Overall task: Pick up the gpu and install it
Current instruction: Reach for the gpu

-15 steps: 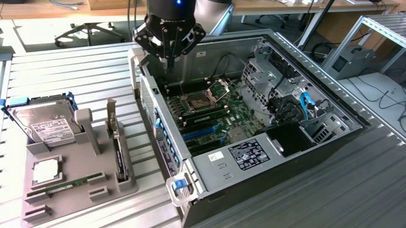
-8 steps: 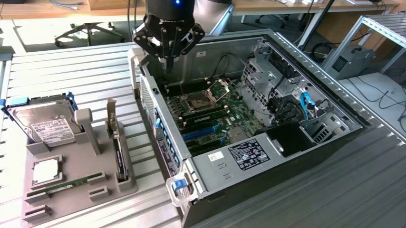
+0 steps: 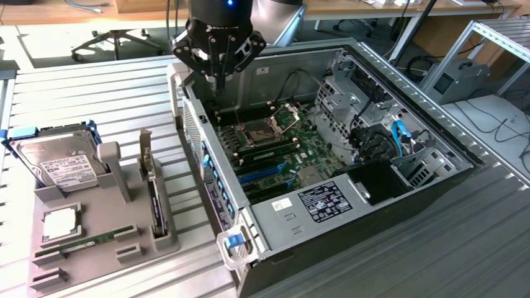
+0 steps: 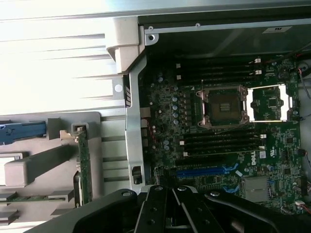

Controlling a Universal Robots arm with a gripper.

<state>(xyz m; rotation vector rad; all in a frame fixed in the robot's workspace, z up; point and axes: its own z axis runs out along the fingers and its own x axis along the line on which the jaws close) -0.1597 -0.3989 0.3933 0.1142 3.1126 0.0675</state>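
- gpu [image 3: 157,208] stands on edge in a slot of the grey holder tray [image 3: 83,268], to the exterior view's left of the open computer case [image 3: 273,242] and well apart from the gripper.
- gripper [image 3: 218,76] hangs over the case's far corner, above the motherboard [image 3: 277,149]; its fingers are pressed together and seemingly hold nothing.
- 1 hard drive [image 3: 62,162] stands in the same tray, and 1 memory stick [image 3: 87,241] stands on edge nearby.

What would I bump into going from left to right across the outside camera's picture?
hard drive → gpu → CPU socket → blue cable
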